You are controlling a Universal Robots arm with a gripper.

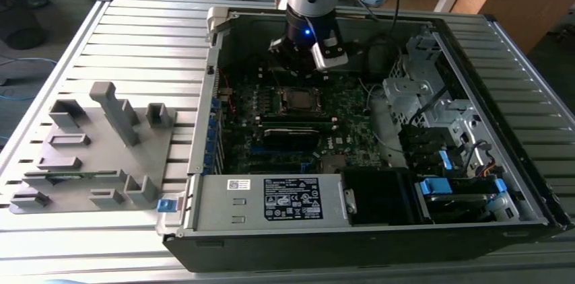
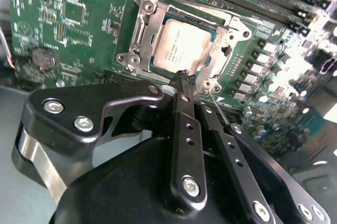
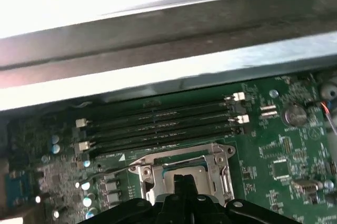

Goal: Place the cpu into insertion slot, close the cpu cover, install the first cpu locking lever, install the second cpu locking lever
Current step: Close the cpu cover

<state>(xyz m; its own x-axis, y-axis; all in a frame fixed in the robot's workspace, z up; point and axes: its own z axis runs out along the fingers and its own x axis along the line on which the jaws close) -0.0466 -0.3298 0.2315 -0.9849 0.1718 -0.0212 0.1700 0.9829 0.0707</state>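
Note:
The cpu [image 2: 181, 50] lies flat in the insertion slot [image 1: 297, 99], dull silver top up. The cpu cover [image 2: 138, 29], a silver frame with a square window, is folded down around the chip. My gripper [image 2: 185, 79] hangs just above the socket's edge, its black fingers [image 2: 183, 124] pressed together at the tips, so it is shut with nothing visible between them. A thin metal locking lever [image 2: 217, 105] runs beside the fingers, and another lever wire [image 3: 113, 167] sticks out from the socket [image 3: 181, 169]. The exterior view has the gripper [image 1: 301, 68] inside the open computer case.
Black memory slots [image 3: 158, 124] run beside the socket. A coin battery [image 2: 42, 58] sits on the green board. The case wall [image 3: 168, 50] stands close behind. A grey parts fixture [image 1: 90, 149] lies at the exterior view's left; the power supply [image 1: 269, 200] and drive bays [image 1: 440, 116] crowd the case.

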